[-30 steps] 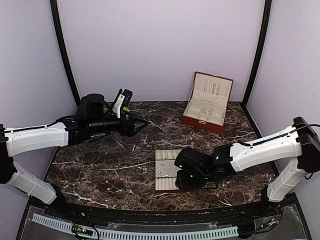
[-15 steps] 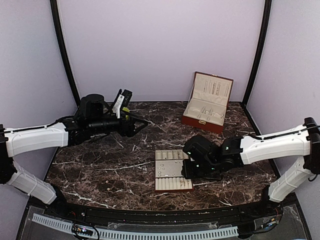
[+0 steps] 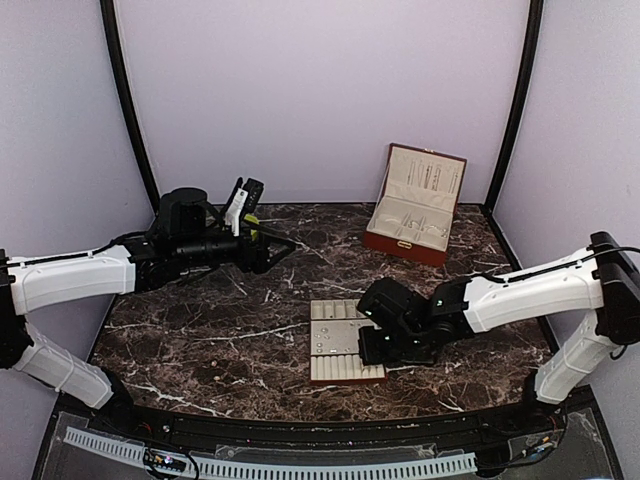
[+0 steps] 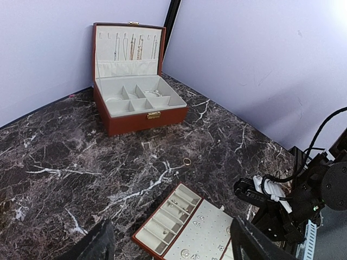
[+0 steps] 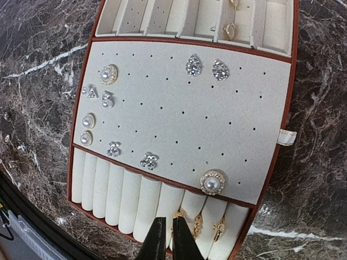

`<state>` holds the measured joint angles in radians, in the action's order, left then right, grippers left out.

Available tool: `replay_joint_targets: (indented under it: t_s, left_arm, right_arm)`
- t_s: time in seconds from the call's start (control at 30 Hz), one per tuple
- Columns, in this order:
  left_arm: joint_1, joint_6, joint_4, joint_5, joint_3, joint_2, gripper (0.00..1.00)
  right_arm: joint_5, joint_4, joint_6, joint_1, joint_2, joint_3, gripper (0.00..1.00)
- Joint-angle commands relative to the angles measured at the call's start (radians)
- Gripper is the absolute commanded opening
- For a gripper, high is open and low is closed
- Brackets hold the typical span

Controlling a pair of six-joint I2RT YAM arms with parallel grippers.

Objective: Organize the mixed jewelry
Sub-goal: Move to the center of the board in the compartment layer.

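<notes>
The mixed jewelry is mostly on the beige tray (image 5: 162, 103) with the brown edge. Pearl studs (image 5: 211, 183) and crystal studs (image 5: 193, 65) are pinned in its middle panel, and gold rings (image 5: 218, 227) sit between the rolls at its near end. My right gripper (image 5: 168, 234) hovers over those rolls with its jaws nearly together and nothing between them. A gold ring (image 5: 179, 215) lies just past its right fingertip. One loose ring (image 4: 186, 161) lies on the marble beyond the tray (image 4: 190, 227). My left gripper (image 4: 173, 254) is open and held high at the far left (image 3: 265, 250).
An open brown jewelry box (image 3: 415, 205) stands at the back right, with chains hung in its lid (image 4: 130, 49). Tiny loose pieces (image 5: 6, 115) lie on the marble beside the tray. A bit of lime green (image 3: 252, 218) shows behind the left gripper.
The right gripper's jaws have closed to a thin slit. Its wrist shifted slightly back along the tray's right side. The left arm has not moved.
</notes>
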<state>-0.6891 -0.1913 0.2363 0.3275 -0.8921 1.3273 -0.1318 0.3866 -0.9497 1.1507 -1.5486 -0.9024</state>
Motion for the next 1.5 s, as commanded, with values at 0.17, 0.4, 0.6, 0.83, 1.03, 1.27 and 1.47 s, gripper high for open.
replay_joint_targets:
  t_s: [0.17, 0.4, 0.6, 0.83, 1.03, 1.27, 1.47]
  left_arm:
    - [0.000, -0.001, 0.011, -0.003, 0.016, -0.028, 0.76]
    - [0.000, -0.002, 0.011, -0.002, 0.016, -0.026, 0.76]
    - [0.000, -0.002, 0.011, -0.001, 0.016, -0.026, 0.76]
    - [0.000, -0.001, 0.011, -0.002, 0.016, -0.025, 0.76]
    - [0.000, 0.000, 0.010, -0.002, 0.016, -0.022, 0.76]
    - [0.000, 0.000, 0.009, -0.003, 0.016, -0.022, 0.76]
    - [0.000, 0.000, 0.010, -0.003, 0.017, -0.023, 0.76]
  right_arm:
    - [0.027, -0.046, 0.013, -0.006, -0.039, 0.019, 0.06]
    - [0.048, -0.049, 0.016, -0.006, -0.044, 0.025, 0.04]
    - [0.069, -0.051, 0.003, -0.003, -0.036, 0.041, 0.03]
    - [0.085, -0.052, -0.001, 0.005, -0.036, 0.042, 0.02]
    - [0.096, -0.056, -0.004, 0.010, -0.045, 0.041, 0.02]
    - [0.116, -0.068, -0.017, 0.020, -0.061, 0.046, 0.02]
    - [0.125, -0.064, -0.026, 0.033, -0.073, 0.047, 0.02]
